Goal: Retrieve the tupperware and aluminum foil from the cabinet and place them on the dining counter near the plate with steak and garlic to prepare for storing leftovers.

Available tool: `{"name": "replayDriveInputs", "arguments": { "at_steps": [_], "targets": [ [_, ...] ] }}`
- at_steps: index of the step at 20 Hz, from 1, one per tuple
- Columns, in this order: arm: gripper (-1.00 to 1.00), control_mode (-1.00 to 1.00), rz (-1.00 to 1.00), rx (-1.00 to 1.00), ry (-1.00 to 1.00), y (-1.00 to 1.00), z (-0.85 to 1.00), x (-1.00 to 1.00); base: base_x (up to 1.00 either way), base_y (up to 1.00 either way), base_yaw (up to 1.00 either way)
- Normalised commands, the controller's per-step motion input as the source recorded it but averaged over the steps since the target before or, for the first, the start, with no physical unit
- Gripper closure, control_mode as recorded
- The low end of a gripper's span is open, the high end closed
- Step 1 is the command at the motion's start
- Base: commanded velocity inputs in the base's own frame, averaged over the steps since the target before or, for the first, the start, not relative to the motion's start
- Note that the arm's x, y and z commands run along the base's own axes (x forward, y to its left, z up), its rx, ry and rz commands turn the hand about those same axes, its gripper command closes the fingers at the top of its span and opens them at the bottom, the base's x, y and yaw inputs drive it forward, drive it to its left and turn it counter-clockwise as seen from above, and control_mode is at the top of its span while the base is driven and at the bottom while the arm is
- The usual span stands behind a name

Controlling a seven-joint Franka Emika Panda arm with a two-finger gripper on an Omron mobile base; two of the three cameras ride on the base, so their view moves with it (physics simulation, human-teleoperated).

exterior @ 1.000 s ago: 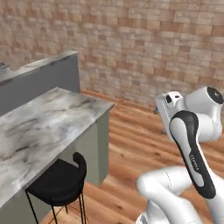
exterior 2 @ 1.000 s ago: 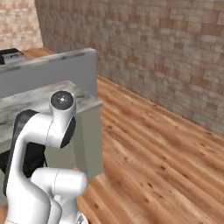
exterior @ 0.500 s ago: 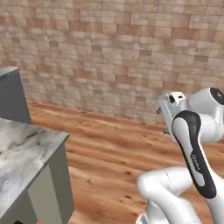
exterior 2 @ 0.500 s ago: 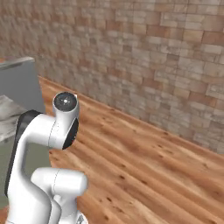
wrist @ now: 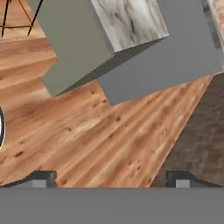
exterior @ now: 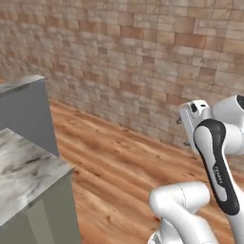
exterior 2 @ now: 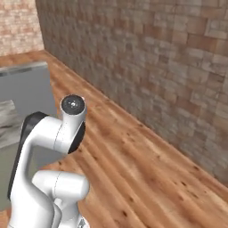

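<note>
A brick wall [exterior: 143, 62] runs behind everything, above a wooden plank floor [wrist: 87, 131] that lies straight below the gripper [wrist: 113, 178]. The dining counter [wrist: 127, 19], marbled grey-white with dark veins, ends ahead of the gripper at the top of the hand view; from the left base view its corner [exterior: 24, 171] sits at the lower left. Beside it rises the raised grey ledge [exterior: 24, 112]. Thin black stool legs [wrist: 6, 15] show at the far upper left of the hand view. The gripper's two fingertips [wrist: 43, 178] stand wide apart, holding nothing. The visible counter end carries no container.
</note>
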Motion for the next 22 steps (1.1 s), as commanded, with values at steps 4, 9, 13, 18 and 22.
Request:
{"name": "replayDriveInputs", "arguments": {
  "at_steps": [4,9,13,18,22],
  "targets": [
    [-1.00,1.00,0.00,0.00,0.00,0.00,0.00,0.00,0.99,-0.59,0.57],
    [-1.00,1.00,0.00,0.00,0.00,0.00,0.00,0.00,1.00,-0.98,0.35],
    [-1.00,1.00,0.00,0.00,0.00,0.00,0.00,0.00,1.00,-0.74,0.33],
    [-1.00,1.00,0.00,0.00,0.00,0.00,0.00,0.00,1.00,-0.30,0.30],
    [-1.00,1.00,0.00,0.00,0.00,0.00,0.00,0.00,1.00,-0.14,0.19]
  ]
}}
